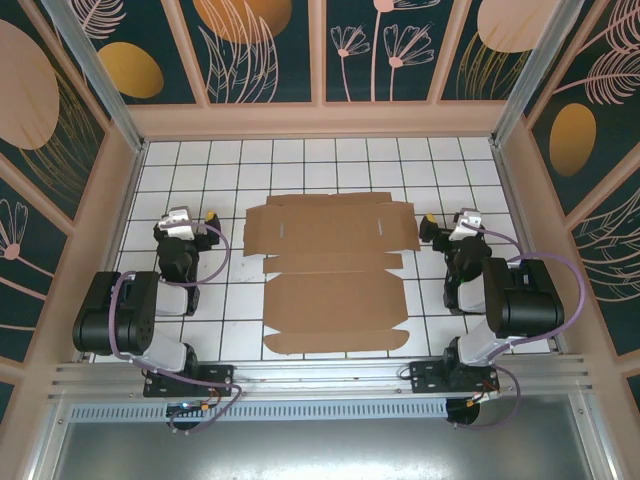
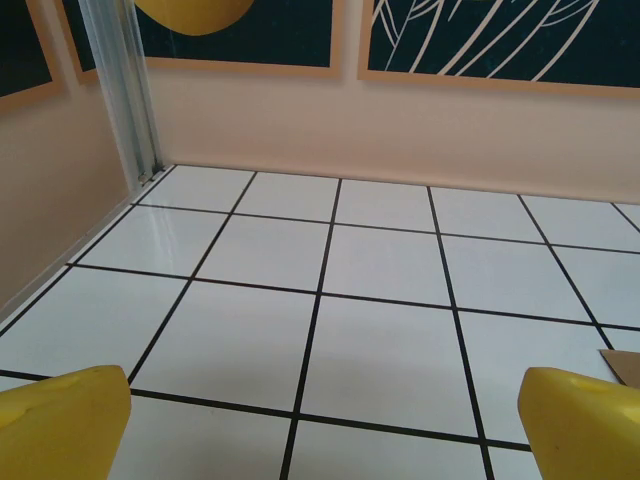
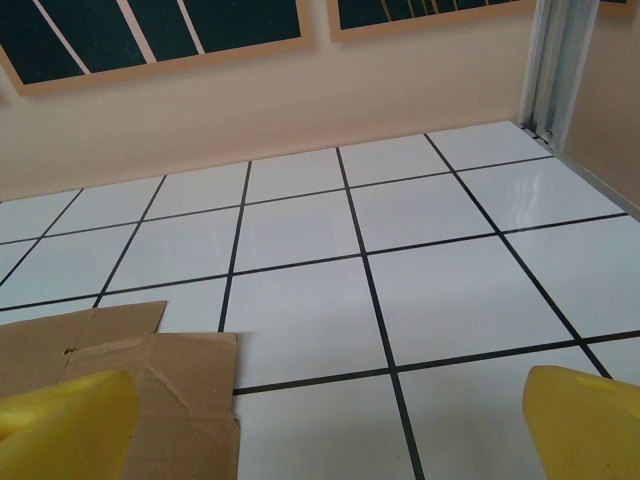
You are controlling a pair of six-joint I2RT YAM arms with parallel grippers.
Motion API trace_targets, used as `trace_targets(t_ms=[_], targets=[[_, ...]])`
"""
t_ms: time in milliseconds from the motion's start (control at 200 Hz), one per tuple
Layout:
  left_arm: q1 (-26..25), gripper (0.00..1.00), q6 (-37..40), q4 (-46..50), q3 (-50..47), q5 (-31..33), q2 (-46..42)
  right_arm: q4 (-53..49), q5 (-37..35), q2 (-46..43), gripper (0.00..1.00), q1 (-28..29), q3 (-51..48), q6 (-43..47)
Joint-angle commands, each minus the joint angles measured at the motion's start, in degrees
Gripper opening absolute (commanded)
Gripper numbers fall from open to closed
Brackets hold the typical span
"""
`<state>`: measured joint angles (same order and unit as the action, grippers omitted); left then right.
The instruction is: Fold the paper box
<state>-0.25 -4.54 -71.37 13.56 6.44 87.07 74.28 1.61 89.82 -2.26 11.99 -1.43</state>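
Note:
The paper box lies flat and unfolded on the white tiled floor, a brown cardboard blank with flaps and crease lines, midway between the two arms. My left gripper rests to its left, a little apart from it. Its yellow fingers stand wide apart over bare tile, so the left gripper is open and holds nothing. My right gripper sits just off the blank's right flap. It is open too, the right gripper showing yellow fingertips far apart, with the box's flap corner at lower left.
Peach walls with dark floral panels close in the tiled floor on three sides. A metal rail runs along the near edge where the arm bases are bolted. A sliver of cardboard shows at the right edge of the left wrist view.

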Motion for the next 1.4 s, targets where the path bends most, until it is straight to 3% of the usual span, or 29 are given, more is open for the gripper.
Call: trace_targets(t_ms=[0,1311,1361,1396], targets=[[0.44,0.99,-0.13,-1.58,0.0,-0.45,0.03,0.51,0.33,-0.3,0.99,-0.06,1.01,0.9],[0.42,0.99,0.2,0.2,0.23,-1.32,-1.87,4.04,1.99,-0.57,0.99,0.3,-0.96,1.47],[0.42,0.99,0.73,4.25,0.85,-2.92,-4.98,6.31,-0.17,-1.61,0.99,1.72,-2.38,2.59],[0.28,0.99,1.07,8.57,2.03,-3.28,-7.77,5.3,-5.35,-3.86,0.99,3.81,-2.9,3.63]])
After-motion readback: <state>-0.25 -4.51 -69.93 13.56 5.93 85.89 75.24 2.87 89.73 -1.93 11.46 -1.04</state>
